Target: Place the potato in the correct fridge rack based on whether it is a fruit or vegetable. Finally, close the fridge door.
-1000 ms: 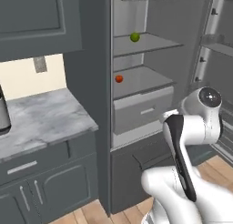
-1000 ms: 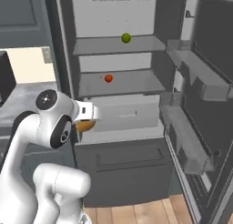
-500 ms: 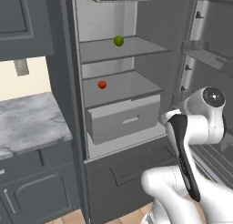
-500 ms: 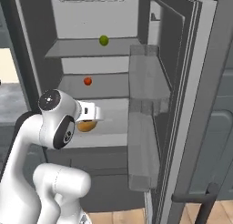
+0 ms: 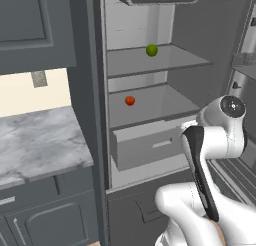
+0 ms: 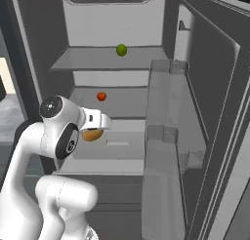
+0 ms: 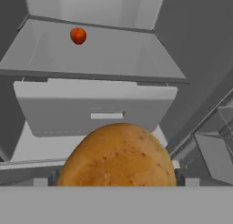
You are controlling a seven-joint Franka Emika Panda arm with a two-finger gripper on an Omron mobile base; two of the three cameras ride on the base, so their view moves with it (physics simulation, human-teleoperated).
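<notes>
Gripping the speckled tan-brown potato point(image 7: 119, 155) at lower centre, the gripper point(image 6: 93, 129) now faces the open fridge squarely after the base's drive; the higher thin grey fridge rack point(image 5: 160, 62), bearing a green ball point(image 5: 152, 50), awaits.

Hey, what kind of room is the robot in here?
It looks like a simulated kitchen. An open dark grey fridge holds a green ball on its upper grey shelf, and beside it a grey marble countertop sits over panelled grey cabinet doors.

The base has driven, shifting the fridge door point(image 6: 215, 136) closer
</notes>
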